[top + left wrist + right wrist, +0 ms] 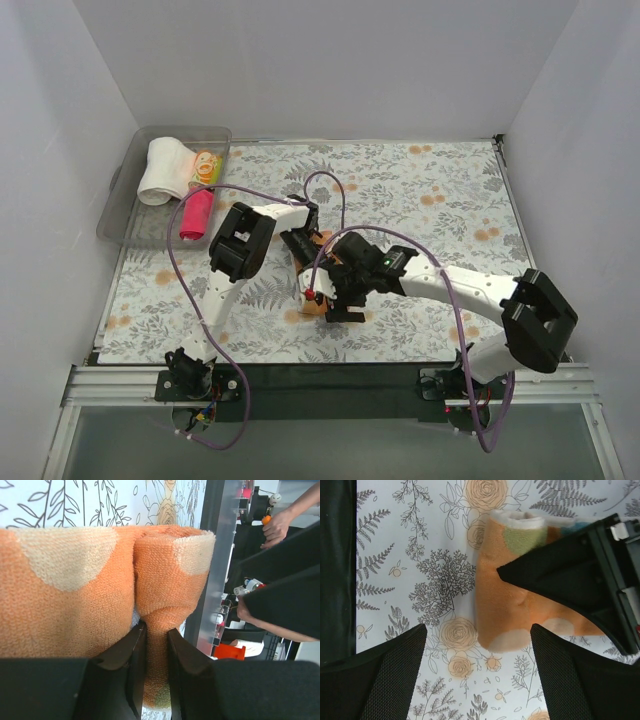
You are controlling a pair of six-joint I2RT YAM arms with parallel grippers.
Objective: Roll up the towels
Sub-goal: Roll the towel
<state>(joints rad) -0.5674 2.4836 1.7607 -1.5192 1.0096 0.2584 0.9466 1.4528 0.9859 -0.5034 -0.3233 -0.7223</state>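
Presently, the orange spotted towel (312, 305) is noted at mid-table on the floral table covering (430, 200), laid out in a flat folded strip with only one end pinched up between the two arms. The left gripper (156, 655) is clamped on a fold of it, the terry pinched between jaws that nearly meet. The right gripper (477, 665) is poised above the strip with its jaws well apart and nothing caught between them. At the far left, a white rolled towel (165, 170) and a yellow patterned towel (205, 165) are lodged in the clear bin (125, 200), with a magenta towel (195, 215) at its near rim. For the step in hand, the left pinch is best held firm so that the folded layers are not let slack. The right jaws are best lowered astride the strip, not onto one edge, so that the cloth is turned evenly and the ends are kept flush. Soft pile is judged likely to spring open if released early. Care is advised that the covering beneath is not gathered up with the towel.
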